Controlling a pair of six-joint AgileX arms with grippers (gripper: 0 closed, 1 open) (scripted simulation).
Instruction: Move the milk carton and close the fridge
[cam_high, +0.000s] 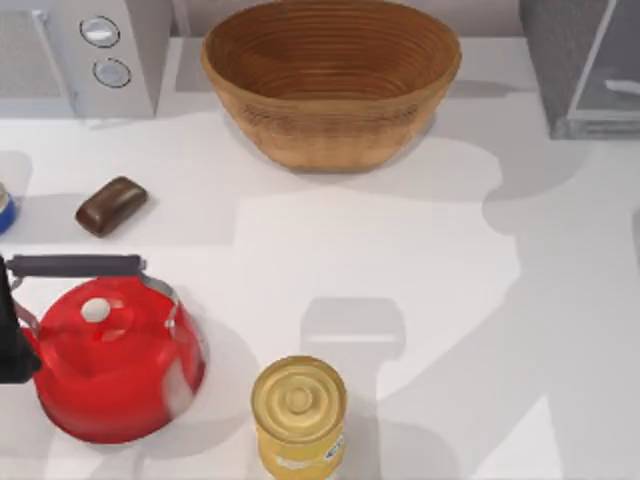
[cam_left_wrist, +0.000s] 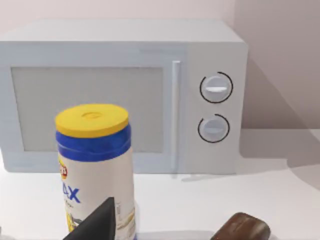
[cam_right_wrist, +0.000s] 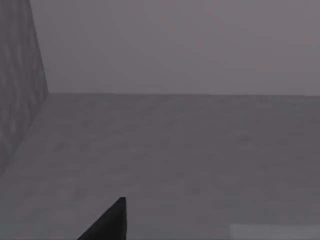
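The milk carton is out of view. The fridge (cam_high: 590, 70) stands at the table's back right corner, a grey box with a pale slanted panel (cam_high: 615, 80) on its right part; I cannot tell how far its door stands open. My left arm (cam_high: 12, 330) sits at the left edge beside the red kettle. A dark part of my left gripper (cam_left_wrist: 100, 222) shows in the left wrist view, facing a canister and the microwave. A dark part of my right gripper (cam_right_wrist: 110, 222) shows over a plain grey floor (cam_right_wrist: 175, 160) with a grey wall (cam_right_wrist: 20, 75) at one side.
A grey microwave (cam_high: 85, 55) with two knobs is at the back left, a wicker basket (cam_high: 330, 80) at the back middle. A brown bar (cam_high: 110, 205), a red kettle (cam_high: 115, 360), a yellow can (cam_high: 298, 415) and a blue canister with a yellow lid (cam_left_wrist: 95, 165) occupy the left and front.
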